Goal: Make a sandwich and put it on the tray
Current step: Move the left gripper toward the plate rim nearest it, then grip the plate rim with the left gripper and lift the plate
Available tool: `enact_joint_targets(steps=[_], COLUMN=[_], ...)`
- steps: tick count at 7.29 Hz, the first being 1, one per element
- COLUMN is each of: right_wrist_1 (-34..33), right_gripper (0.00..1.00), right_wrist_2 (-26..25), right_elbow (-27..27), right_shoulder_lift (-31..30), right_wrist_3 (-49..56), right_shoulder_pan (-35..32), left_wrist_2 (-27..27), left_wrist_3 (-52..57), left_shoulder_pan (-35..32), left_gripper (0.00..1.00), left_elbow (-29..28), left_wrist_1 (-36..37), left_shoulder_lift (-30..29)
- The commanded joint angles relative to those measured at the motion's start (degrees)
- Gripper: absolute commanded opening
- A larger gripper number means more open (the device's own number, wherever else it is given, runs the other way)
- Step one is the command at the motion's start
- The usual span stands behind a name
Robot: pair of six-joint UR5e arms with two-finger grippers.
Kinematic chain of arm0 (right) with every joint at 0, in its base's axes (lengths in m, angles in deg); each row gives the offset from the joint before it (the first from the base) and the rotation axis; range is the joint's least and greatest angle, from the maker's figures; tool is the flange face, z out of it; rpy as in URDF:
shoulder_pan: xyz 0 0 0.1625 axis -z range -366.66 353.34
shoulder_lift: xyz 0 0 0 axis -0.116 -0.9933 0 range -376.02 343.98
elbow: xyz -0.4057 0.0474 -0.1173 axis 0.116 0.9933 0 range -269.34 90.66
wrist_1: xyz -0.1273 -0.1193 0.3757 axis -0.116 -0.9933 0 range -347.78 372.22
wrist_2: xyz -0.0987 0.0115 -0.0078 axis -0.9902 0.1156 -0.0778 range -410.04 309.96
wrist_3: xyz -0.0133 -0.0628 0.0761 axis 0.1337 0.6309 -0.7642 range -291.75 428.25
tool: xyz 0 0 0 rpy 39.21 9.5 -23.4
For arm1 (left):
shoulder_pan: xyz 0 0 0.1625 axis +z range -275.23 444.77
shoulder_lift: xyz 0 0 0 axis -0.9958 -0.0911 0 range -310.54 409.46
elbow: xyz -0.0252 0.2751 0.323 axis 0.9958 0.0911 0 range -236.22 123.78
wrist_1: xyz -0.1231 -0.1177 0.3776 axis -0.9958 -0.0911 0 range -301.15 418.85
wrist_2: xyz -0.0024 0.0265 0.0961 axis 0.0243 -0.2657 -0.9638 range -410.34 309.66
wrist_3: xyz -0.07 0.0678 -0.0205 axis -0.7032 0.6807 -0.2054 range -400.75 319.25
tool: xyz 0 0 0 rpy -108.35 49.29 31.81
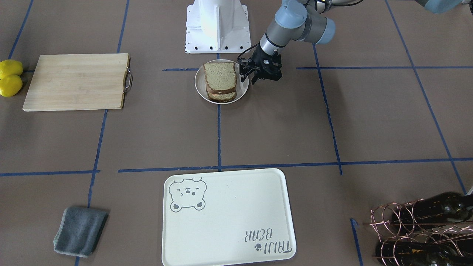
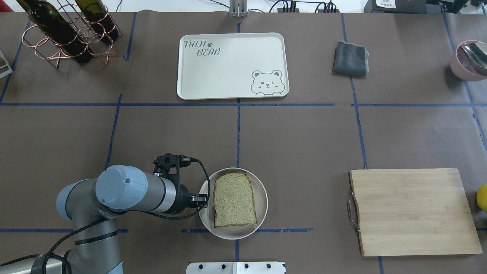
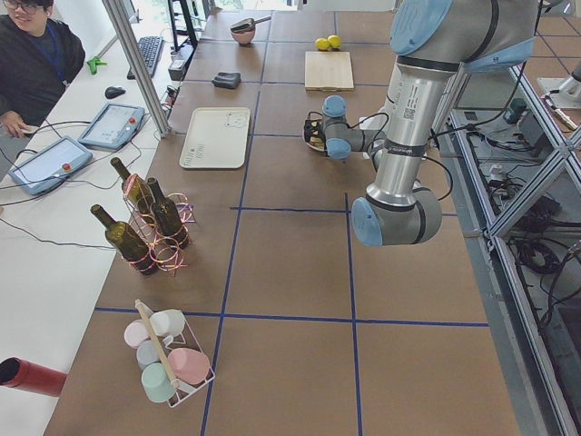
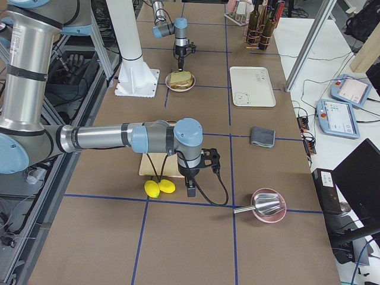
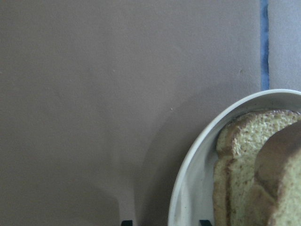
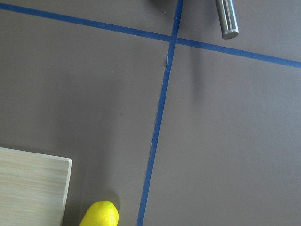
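The sandwich (image 1: 220, 78) is a stack of speckled tan bread slices on a round white plate (image 1: 198, 84) near the robot's base. A thin white strip shows between the slices and the egg is otherwise hidden. From overhead only the top slice (image 2: 233, 198) shows. My left gripper (image 1: 249, 76) is closing at the plate's edge. In the left wrist view its gripper (image 5: 164, 222) has one fingertip on each side of the plate rim (image 5: 188, 179). The cream bear tray (image 1: 229, 218) lies bare across the table. My right gripper (image 4: 191, 189) hangs by the lemons; I cannot tell its state.
A wooden cutting board (image 2: 412, 211) lies right of the plate, with two lemons (image 1: 10, 77) beyond it. A grey cloth (image 2: 350, 58), a pink bowl with a metal scoop (image 2: 468, 59) and a copper wine rack with bottles (image 2: 64, 34) stand along the far side.
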Motion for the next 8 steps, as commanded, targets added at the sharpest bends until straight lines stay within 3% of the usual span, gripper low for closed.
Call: enact_joint_targets(steps=[1,4,6,8], right_wrist_1=[0.00,0.00,0.00,0.00], right_gripper=[1.00,1.00,1.00,1.00], right_wrist_2=[0.00,0.09,0.09,0.00], right_elbow=[0.01,0.01,0.10,0.27], right_shoulder_lift=[0.00,0.00,0.00,0.00], right_wrist_3=[0.00,-0.09,0.00,-0.09], right_shoulder_pan=[0.00,0.00,0.00,0.00], left_wrist_2=[0.01,0.01,0.27,0.54], left_wrist_3=[0.08,0.08,0.26,0.43], left_shoulder_pan=[0.04,0.13,0.05,-0.04], left_gripper=[0.18,0.18,0.00,0.00], left_elbow=[-0.32,-0.32,0.03,0.56], left_wrist_1=[-0.18,-0.27,-0.27,-1.57], left_shoulder_lift=[-0.20,-0.29,-0.29,-0.20])
